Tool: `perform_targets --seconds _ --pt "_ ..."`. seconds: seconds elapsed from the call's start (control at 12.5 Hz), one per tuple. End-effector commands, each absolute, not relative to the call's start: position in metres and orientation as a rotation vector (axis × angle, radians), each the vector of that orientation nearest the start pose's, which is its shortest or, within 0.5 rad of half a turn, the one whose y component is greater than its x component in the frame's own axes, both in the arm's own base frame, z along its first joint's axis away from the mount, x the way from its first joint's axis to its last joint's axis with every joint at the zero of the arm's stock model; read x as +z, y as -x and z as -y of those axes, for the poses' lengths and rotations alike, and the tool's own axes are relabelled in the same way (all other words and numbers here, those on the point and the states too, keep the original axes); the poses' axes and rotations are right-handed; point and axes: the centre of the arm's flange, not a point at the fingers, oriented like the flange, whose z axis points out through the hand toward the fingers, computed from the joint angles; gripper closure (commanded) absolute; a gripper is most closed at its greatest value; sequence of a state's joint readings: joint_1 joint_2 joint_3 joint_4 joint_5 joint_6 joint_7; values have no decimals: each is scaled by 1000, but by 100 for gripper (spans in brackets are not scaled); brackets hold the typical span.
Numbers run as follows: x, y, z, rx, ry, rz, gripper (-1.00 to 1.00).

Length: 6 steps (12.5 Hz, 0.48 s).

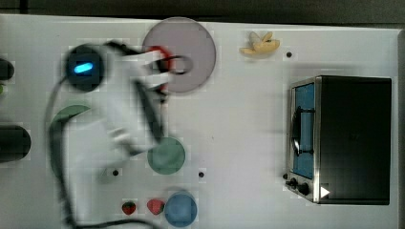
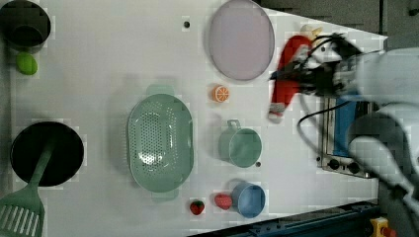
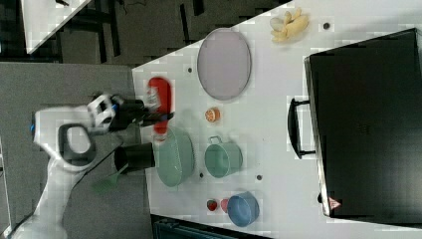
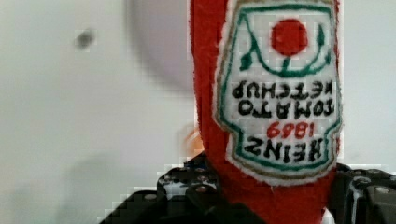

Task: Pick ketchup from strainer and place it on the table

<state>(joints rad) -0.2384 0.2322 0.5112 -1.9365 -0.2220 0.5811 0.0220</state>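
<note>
The table (image 2: 123, 59) is seen as a broad white top with a few small black dots. A black toaster oven (image 1: 353, 138) is set at the top view's right. A white robot arm (image 3: 59, 144) is stretched over the table, and its gripper (image 2: 301, 74) is clenched on the ketchup (image 2: 286, 69), which is held up in the air, clear of the strainer and of the tabletop. In the left view the bottle is seen hanging between the grey plate (image 2: 241, 39) and the oven, white cap downward. In the wrist view the ketchup (image 4: 275, 93) is gripped between the black fingers (image 4: 187, 186), its white-and-red label turned to the camera.

The strainer (image 2: 159, 143), pale green and oval with a perforated bottom, is left standing empty near the middle of the left view. A black pot (image 2: 47, 153) and a green spatula (image 2: 24, 207) are placed at the left view's left. A green cup (image 2: 242, 145) is found just beside the strainer, with a blue cup (image 2: 249, 200) below it. A banana (image 1: 260, 44), an orange slice (image 2: 221, 93) and two strawberries (image 2: 197, 207) are scattered on the table.
</note>
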Motion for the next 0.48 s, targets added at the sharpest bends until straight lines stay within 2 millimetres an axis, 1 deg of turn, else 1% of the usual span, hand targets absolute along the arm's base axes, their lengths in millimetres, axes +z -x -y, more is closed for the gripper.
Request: perform_targets --seconds 0.08,0.16,0.32,0.4,0.48 --pt "388 -600 -62 -98 3162 -602 -21" --pt "384 -600 -43 -85 3180 -550 -21" --pt "372 -594 -13 -60 3203 -481 -21" --pt "364 -589 -2 -69 3204 -476 -21" --pt "354 -582 5 -91 3198 -485 -21"
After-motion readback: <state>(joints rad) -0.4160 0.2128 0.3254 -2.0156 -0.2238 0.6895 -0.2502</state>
